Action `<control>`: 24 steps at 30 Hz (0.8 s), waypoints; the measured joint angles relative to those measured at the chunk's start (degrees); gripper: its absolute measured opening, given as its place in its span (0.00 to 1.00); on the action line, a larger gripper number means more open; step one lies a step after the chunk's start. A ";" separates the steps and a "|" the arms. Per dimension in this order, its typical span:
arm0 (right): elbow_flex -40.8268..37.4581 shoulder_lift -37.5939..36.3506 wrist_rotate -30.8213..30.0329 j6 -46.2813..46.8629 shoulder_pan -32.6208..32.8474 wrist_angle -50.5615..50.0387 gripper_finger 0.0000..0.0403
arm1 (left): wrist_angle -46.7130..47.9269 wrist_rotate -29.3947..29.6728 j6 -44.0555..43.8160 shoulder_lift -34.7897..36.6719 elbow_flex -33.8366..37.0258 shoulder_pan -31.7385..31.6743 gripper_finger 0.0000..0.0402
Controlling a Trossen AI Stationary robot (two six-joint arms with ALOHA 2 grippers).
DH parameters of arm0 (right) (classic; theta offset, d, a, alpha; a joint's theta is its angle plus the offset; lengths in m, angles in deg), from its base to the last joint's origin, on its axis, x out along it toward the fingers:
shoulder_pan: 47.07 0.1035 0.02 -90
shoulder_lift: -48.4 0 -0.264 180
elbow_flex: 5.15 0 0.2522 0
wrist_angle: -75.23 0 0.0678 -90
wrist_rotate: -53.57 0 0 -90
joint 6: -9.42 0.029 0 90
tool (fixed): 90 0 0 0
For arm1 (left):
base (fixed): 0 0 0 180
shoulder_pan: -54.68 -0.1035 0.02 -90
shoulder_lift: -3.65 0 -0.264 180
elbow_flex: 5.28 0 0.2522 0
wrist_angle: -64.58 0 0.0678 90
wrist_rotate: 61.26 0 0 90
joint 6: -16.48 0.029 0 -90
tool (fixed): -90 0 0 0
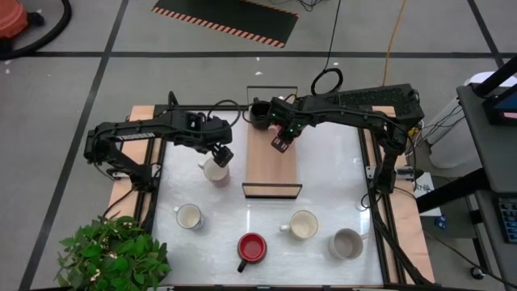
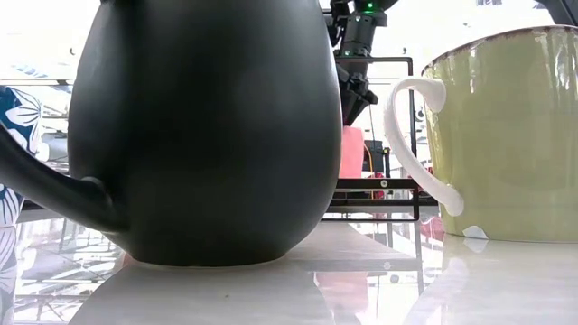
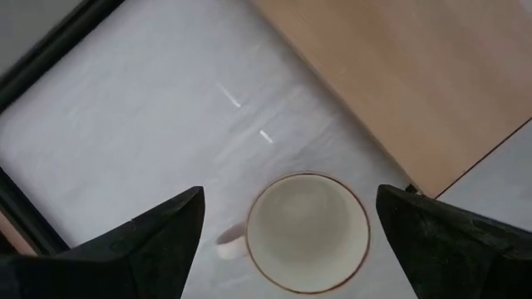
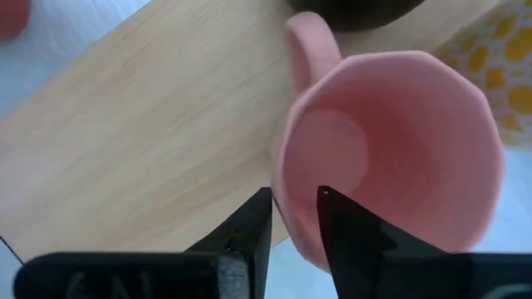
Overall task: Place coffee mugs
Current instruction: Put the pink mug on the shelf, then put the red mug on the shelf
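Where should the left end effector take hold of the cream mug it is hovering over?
Grip the rim wall of the cream mug, coming straight down from above. It stands upright with its mouth open, and the left end effector is spread wide above it. Pinch the wall opposite the handle, one finger inside, one outside.

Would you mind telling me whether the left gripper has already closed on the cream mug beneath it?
No, the left gripper is open, its fingers standing clear on either side of the cream mug.

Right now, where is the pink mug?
The pink mug is pinched by its rim in the right gripper, over the wooden tray's far end in the high view.
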 joint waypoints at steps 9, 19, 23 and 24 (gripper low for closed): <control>0.00 -3.05 -0.93 0.78 0.02 0.90 0.38 | 0.21 -1.30 -2.32 0.00 0.00 0.49 0.89; 0.00 -10.99 -1.04 0.61 -0.33 2.05 0.43 | 8.06 -3.31 0.54 0.00 0.01 3.12 0.88; 0.00 -13.83 -1.30 0.69 -0.39 1.84 0.43 | 10.60 -3.49 1.85 0.00 0.02 7.13 0.82; 0.00 -14.58 -1.30 0.69 -0.39 1.86 0.43 | 10.53 -3.42 2.74 0.00 0.02 8.42 0.79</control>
